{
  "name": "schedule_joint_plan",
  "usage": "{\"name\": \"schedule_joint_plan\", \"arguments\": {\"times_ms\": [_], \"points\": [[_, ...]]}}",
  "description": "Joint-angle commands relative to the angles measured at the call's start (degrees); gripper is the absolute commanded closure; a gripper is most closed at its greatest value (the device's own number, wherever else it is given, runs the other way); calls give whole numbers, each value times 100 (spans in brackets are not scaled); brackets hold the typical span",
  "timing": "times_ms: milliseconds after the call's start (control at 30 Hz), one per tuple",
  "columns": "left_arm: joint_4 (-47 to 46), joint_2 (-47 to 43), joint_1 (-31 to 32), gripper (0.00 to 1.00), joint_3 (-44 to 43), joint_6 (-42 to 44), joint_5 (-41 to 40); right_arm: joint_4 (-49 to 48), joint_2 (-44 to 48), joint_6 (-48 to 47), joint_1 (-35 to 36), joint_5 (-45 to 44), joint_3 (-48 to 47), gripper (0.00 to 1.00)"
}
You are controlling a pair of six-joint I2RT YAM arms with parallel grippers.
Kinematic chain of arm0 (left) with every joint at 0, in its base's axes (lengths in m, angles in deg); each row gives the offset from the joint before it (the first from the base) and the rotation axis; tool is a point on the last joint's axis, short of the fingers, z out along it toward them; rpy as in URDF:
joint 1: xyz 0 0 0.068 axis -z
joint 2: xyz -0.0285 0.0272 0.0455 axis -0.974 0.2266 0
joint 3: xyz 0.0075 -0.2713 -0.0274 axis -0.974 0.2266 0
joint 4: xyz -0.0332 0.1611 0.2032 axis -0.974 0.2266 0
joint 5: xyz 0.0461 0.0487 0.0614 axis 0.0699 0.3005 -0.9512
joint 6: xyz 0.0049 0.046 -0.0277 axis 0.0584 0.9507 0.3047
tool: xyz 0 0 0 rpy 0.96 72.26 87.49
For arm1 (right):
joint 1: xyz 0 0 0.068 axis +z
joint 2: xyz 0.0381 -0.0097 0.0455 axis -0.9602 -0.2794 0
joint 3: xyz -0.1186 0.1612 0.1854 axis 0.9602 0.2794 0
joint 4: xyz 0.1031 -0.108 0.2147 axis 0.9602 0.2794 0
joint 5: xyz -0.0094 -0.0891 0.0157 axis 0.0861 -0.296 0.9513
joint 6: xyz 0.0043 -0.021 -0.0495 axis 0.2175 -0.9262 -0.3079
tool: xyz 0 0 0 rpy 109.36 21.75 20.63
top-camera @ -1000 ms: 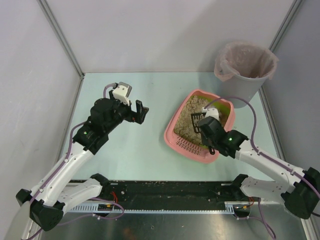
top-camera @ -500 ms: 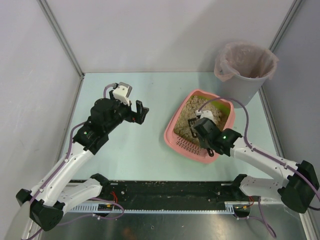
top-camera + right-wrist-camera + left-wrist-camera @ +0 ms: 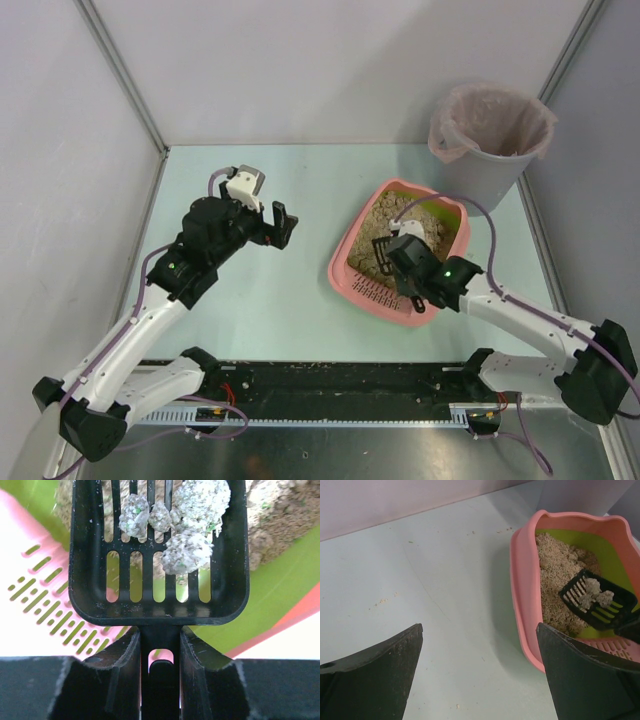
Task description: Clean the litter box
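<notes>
The pink litter box (image 3: 340, 262) with beige litter lies right of the table's middle; its rim (image 3: 522, 580) also shows in the left wrist view. My right gripper (image 3: 400, 260) hovers over its near slotted end (image 3: 30, 595), shut on the handle of a black slotted scoop (image 3: 383, 252). The scoop (image 3: 160, 611) is held level above the litter and carries several grey-white clumps (image 3: 190, 550). The scoop's handle sits squeezed between the jaws of my right gripper (image 3: 160, 640). My left gripper (image 3: 283, 225) stands open and empty above the bare table, left of the box.
A grey bucket (image 3: 490, 135) lined with a pinkish bag stands at the back right, beyond the box. Grey walls close in the table at the back and both sides. A few litter grains (image 3: 382, 601) lie on the table.
My right gripper has shifted a little to the left with the scoop, whose head is still up out of the litter with clumps on it. The left arm has not moved.
</notes>
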Motion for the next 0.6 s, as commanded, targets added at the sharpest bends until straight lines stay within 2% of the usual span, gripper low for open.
{"name": "schedule_joint_plan", "arguments": {"times_ms": [0,67,333,567], "points": [[-158,-4,29,0,29,18,72,59,578,-37,-495,-67,-236,100],[-158,5,29,0,29,18,54,121,693,-37,-654,13,-236,100],[-166,23,29,0,46,53,28,103,394,59,-505,189,-236,100],[-166,32,29,0,55,53,10,577,544,112,-769,356,-534,100]]}}
